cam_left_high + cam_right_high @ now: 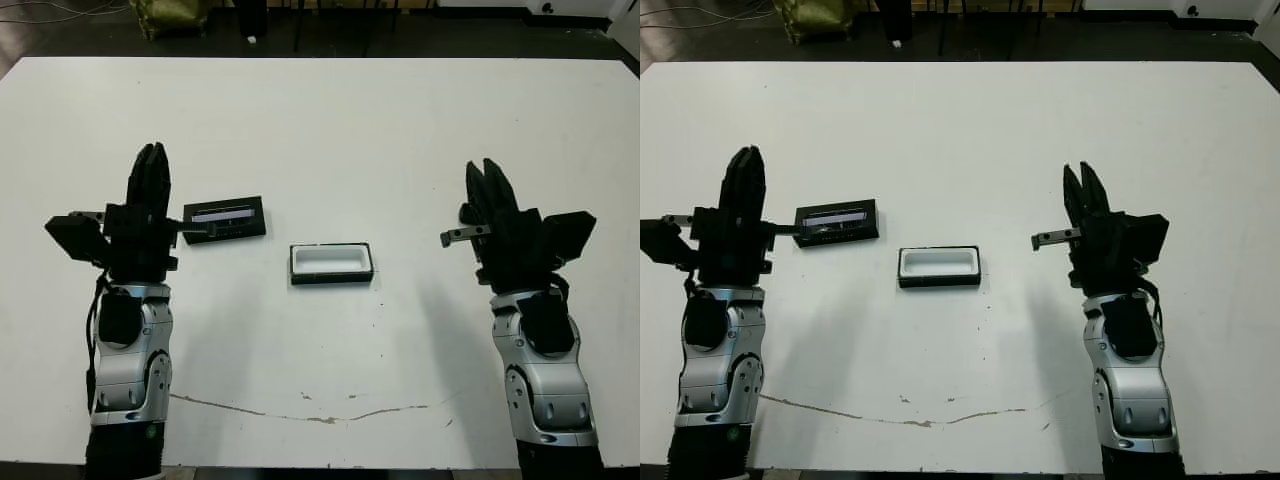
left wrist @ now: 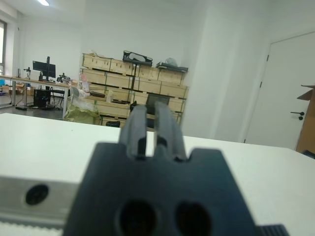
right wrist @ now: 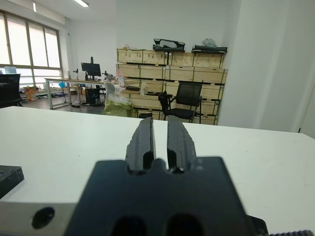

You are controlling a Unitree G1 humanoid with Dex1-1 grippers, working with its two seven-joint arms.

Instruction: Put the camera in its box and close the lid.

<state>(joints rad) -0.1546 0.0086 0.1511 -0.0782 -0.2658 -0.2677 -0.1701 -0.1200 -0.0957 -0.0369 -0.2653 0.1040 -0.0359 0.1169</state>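
Note:
The box [image 1: 331, 263], a shallow black tray with a white lining, lies open and empty at the table's middle. To its left lies the lid [image 1: 225, 219], flat and black with a pale glossy strip, face up. The camera shows only partly, mostly hidden behind my right gripper. My left gripper [image 1: 153, 150] hovers just left of the lid, pointing away from me. My right gripper [image 1: 490, 166] hangs well right of the box. In both wrist views the fingers [image 2: 167, 128] [image 3: 179, 137] stand nearly together with a thin slit and nothing between them.
The white table [image 1: 330, 120] reaches far ahead, and a crack line [image 1: 300, 415] runs near its front edge. Beyond the far edge are a dark floor, a green bag [image 1: 170, 15], crates and chairs.

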